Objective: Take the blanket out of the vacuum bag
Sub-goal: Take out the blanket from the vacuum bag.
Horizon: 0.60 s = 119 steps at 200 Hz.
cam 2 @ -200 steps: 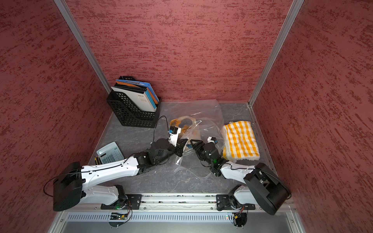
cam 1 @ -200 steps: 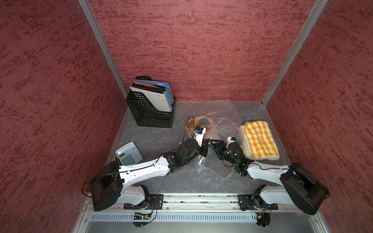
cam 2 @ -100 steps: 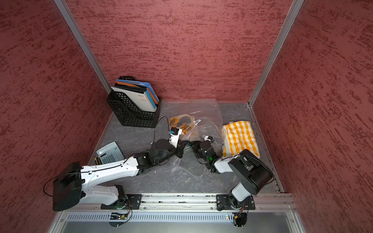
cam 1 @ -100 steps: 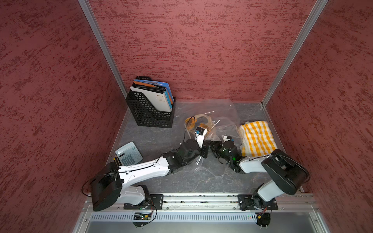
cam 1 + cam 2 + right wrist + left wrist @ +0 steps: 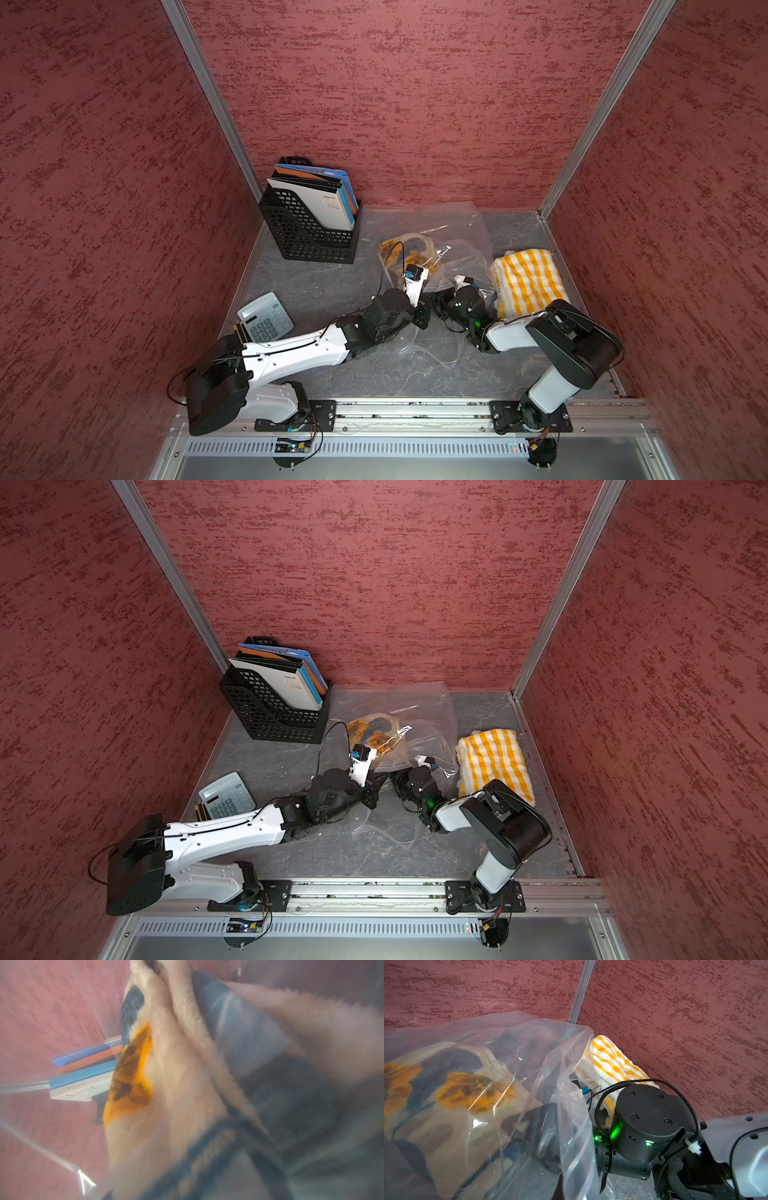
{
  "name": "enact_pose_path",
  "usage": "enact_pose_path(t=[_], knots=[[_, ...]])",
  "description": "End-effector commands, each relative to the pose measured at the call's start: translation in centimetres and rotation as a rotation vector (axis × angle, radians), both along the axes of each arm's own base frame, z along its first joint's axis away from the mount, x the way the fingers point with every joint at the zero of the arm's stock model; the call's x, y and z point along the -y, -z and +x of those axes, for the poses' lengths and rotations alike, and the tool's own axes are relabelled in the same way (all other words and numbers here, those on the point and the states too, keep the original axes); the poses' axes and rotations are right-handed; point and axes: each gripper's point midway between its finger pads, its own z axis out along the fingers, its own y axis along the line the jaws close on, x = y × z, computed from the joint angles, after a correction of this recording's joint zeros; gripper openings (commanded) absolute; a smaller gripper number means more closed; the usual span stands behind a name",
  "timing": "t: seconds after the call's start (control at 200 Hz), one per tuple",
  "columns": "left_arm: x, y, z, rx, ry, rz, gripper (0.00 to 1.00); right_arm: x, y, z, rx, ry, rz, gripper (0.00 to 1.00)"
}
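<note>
The vacuum bag (image 5: 453, 232) (image 5: 419, 712) is a clear crinkled sack lying at the back middle of the table. Inside it is the blanket (image 5: 390, 247) (image 5: 467, 1088), cream fleece with orange and blue patches. My left gripper (image 5: 424, 318) (image 5: 372, 798) is shut on the bag's near edge and holds the plastic (image 5: 571, 1105) up. My right gripper (image 5: 438, 303) (image 5: 548, 1147) reaches into the bag's mouth and shows only darkly through the plastic. Blurred blanket fleece (image 5: 166, 1084) fills the right wrist view and hides the jaws.
A folded yellow-and-white checked cloth (image 5: 525, 276) (image 5: 610, 1059) lies outside the bag by the right wall. A black mesh file holder (image 5: 307, 228) with folders stands at the back left. A calculator (image 5: 265, 318) lies near the left wall. Red walls enclose three sides.
My right arm has folded up at the elbow and pushed its gripper leftward into the bag's mouth. The left arm still holds the bag's edge in place.
</note>
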Motion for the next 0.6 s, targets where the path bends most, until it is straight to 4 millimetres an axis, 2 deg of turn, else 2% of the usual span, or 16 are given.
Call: enact_pose_path(t=[0.0, 0.07, 0.18, 0.311, 0.421, 0.591], knots=[[-0.2, -0.9, -0.8, 0.014, 0.021, -0.02, 0.0, 1.3, 0.3, 1.0, 0.009, 0.077, -0.012, 0.47], [-0.3, -0.9, -0.8, 0.014, 0.019, -0.016, 0.0, 1.5, 0.3, 1.3, 0.02, 0.084, -0.012, 0.37], [-0.4, -0.9, -0.8, 0.017, 0.018, -0.012, 0.0, 1.7, -0.3, 1.7, 0.042, 0.087, -0.002, 0.16], [-0.5, -0.8, -0.8, 0.018, 0.012, -0.006, 0.0, 1.6, -1.8, 2.1, 0.073, 0.071, 0.0, 0.0], [-0.6, -0.8, -0.5, 0.028, -0.002, 0.001, 0.0, 1.3, -3.2, 2.1, 0.088, 0.055, 0.041, 0.0], [-0.4, -0.8, 0.3, 0.038, -0.028, 0.008, 0.0, 0.4, -6.5, 1.7, 0.136, -0.002, 0.102, 0.0]])
